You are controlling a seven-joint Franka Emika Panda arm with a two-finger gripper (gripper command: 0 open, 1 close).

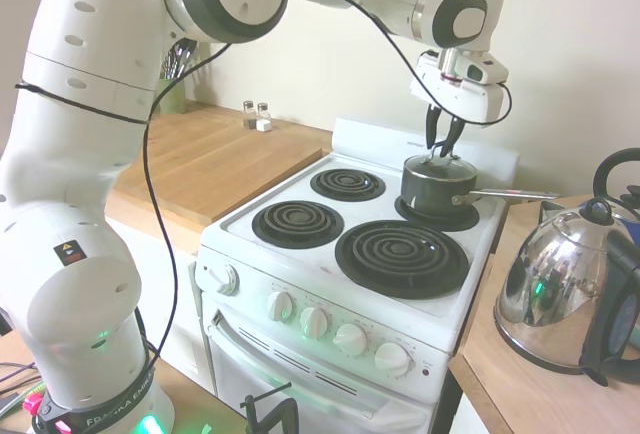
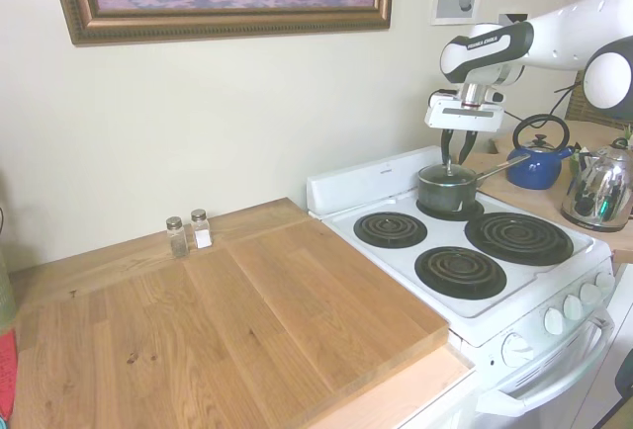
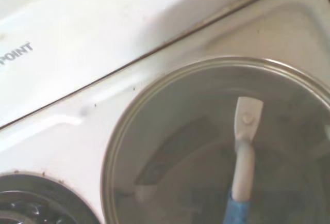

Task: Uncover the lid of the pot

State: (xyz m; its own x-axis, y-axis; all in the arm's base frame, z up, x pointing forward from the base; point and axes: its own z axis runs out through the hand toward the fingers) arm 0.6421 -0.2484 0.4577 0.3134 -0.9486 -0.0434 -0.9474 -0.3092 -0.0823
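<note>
The small dark pot (image 1: pixel 434 194) stands on the back right burner of the white stove (image 1: pixel 300 274), its silver handle (image 1: pixel 515 194) pointing right. The glass lid (image 1: pixel 438 163) with a metal rim sits on the pot. My gripper (image 1: pixel 443 146) hangs straight down just over the lid, open, with its dark fingers on either side of the lid's loop handle. The second exterior view shows the same: gripper (image 2: pixel 458 155) over lid (image 2: pixel 445 169) and pot (image 2: pixel 447 193). The wrist view shows the lid (image 3: pixel 185 146) from close above, with its handle (image 3: pixel 244 152).
A chrome kettle (image 1: pixel 560 299) stands on the counter right of the stove, with a blue kettle (image 2: pixel 539 164) behind it. Three other coil burners (image 1: pixel 400 257) are bare. A wooden counter (image 2: pixel 247 320) with two shakers (image 2: pixel 188 234) lies left of the stove.
</note>
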